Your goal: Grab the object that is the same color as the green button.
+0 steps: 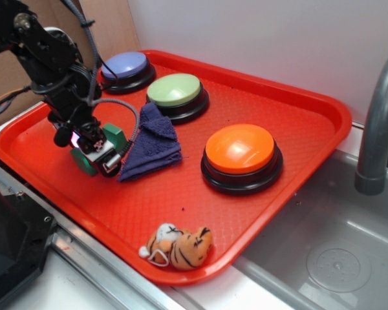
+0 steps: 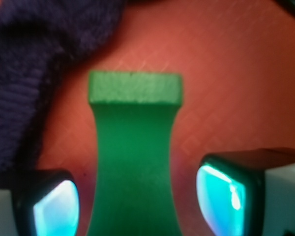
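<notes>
The arm (image 1: pixel 45 55) is black, built of blocky segments with a silver screw head near its 11 o'clock end, and black cables loop along it. The gripper (image 1: pixel 97 147) has a pale grey block, a pink glow and black-rimmed fingertips (image 2: pixel 56 206) lit cyan

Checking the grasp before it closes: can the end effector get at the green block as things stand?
Probably yes. The end effector is open with a finger on each side of the green block; the cloth lies beside it, not between them.

Even bright light, wrist view blurred
</notes>
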### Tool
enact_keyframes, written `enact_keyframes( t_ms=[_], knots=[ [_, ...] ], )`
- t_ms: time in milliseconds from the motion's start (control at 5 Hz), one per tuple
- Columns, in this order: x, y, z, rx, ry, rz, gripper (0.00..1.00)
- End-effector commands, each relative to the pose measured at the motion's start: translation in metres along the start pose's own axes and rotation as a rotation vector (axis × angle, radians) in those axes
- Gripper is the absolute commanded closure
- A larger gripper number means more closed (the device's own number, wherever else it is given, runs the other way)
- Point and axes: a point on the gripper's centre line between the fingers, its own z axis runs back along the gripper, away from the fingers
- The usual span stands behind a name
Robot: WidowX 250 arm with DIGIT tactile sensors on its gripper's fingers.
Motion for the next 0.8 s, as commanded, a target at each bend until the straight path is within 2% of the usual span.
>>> enact_keyframes(
  t_ms=[0, 200, 400, 600],
  knots=[
    [0.015, -0.003, -0.017, -0.029, -0.001, -0.003, 0.07],
    [0.015, -0.007, -0.018, -0.042, 0.002, 0.013, 1.0],
    [0.02, -0.014, -0.01, -0.007, 0.044, 0.047, 1.0],
    [0.031, -0.019, 0.013, -0.004, 0.073, 0.084, 1.0]
  ],
)
